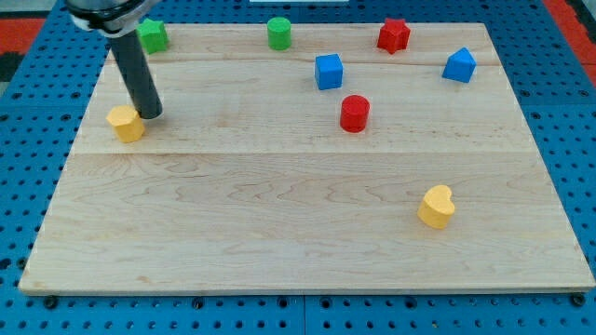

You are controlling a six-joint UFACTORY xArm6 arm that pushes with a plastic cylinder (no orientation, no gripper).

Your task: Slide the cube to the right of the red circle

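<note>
Yellow heart (pixel 436 207) lies nearest; my tip (pixel 151 115), rod upright, touches the yellow block (pixel 125 123).

Straight dark glossy rod, wider black mount above, my tip (pixel 151 114) rounded

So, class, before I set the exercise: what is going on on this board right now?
A robot arm ending in a dark rod is working on a wooden board of small coloured blocks. My tip sits at the view's left, against the right side of a yellow block. The blue cube lies far off, up and left of the red circle, apart from it and not yet on its right.
</note>
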